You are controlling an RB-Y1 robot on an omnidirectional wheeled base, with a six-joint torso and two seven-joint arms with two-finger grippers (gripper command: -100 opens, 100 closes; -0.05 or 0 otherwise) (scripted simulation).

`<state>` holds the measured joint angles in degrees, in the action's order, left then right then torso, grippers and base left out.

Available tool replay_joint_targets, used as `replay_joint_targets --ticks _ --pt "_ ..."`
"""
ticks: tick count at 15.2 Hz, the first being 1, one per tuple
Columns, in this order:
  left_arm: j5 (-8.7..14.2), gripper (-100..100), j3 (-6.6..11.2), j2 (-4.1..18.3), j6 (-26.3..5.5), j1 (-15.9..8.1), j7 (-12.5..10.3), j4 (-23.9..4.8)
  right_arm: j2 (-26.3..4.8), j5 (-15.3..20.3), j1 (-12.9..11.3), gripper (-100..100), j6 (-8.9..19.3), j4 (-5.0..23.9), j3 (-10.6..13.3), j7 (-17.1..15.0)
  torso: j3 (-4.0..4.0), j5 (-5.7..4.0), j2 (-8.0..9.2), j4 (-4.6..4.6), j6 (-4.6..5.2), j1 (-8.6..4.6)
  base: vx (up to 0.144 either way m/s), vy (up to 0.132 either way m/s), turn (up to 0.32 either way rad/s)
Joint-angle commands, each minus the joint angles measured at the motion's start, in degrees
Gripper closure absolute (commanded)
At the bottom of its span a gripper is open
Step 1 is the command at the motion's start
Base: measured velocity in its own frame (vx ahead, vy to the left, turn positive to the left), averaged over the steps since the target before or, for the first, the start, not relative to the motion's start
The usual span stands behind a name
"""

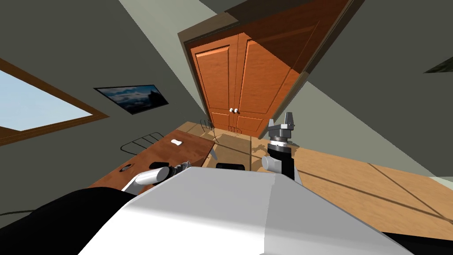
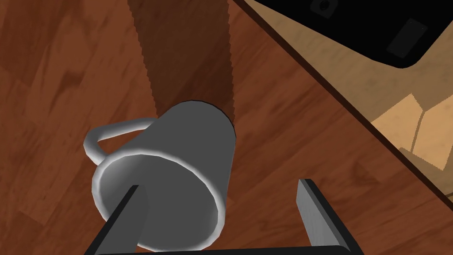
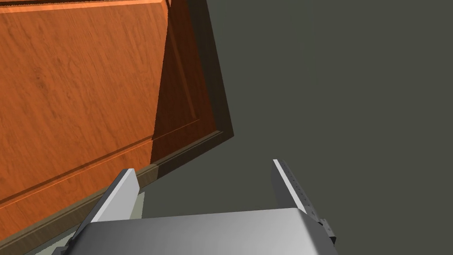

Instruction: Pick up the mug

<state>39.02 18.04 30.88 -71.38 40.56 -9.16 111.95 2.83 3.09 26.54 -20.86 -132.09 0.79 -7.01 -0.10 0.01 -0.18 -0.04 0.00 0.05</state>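
Left gripper [image 2: 219,185] hangs open just over the grey mug [image 2: 190,133] on the table [image 2: 53,88] — right gripper [image 3: 201,166], well apart, open too.

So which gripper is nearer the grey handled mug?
Left. The left gripper hangs open over the grey mug; the right gripper is raised, away from it.

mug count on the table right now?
1. A grey mug with a loop handle stands on the brown wooden table, at the open left claw, one finger over its mouth. A small white thing farther along the table is too small to tell.
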Motion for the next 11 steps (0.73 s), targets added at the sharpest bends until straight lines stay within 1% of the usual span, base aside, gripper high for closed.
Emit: replay_joint_targets --ticks 1,4,5,6,10,11 --pt "0.8 -100 0.25 0.3 -2.3 0.1 -0.1 -0.3 0.0 0.0 0.0 0 0.0 0.0 0.0 0.0 0.00 0.00 0.00 0.00 0.00 0.00 0.031 0.021 -0.059" --pt "1.9 -100 0.66 0.8 -5.0 0.2 0.0 -0.6 0.0 0.0 0.0 0 0.0 0.0 0.0 0.0 -0.01 0.01 -0.03 0.00 0.01 0.03 0.041 0.028 -0.074" --pt "1.6 -100 0.58 0.7 -3.8 0.1 0.1 -0.7 0.0 0.0 0.0 0 0.0 0.0 0.0 0.0 -0.02 0.00 -0.04 -0.01 0.00 0.02 0.026 0.015 -0.020" --pt "1.0 -100 -0.11 0.1 -2.7 -0.7 0.6 -2.8 0.0 0.0 0.0 0 0.0 0.0 0.0 0.0 0.00 0.00 -0.01 0.00 -0.01 -0.02 0.002 0.008 -0.032" --pt "-0.2 -100 -1.22 -0.8 -0.5 -2.0 1.3 -5.9 0.0 0.0 0.0 0 0.0 0.0 0.0 0.0 0.11 -0.01 0.20 0.04 -0.01 -0.09 -0.019 0.003 -0.031" --pt "0.2 -100 -0.86 -0.5 -1.4 -1.5 1.0 -4.8 0.0 0.0 0.0 0 0.0 0.0 0.0 0.0 0.12 -0.01 0.22 0.05 -0.01 -0.09 -0.014 0.001 -0.010"
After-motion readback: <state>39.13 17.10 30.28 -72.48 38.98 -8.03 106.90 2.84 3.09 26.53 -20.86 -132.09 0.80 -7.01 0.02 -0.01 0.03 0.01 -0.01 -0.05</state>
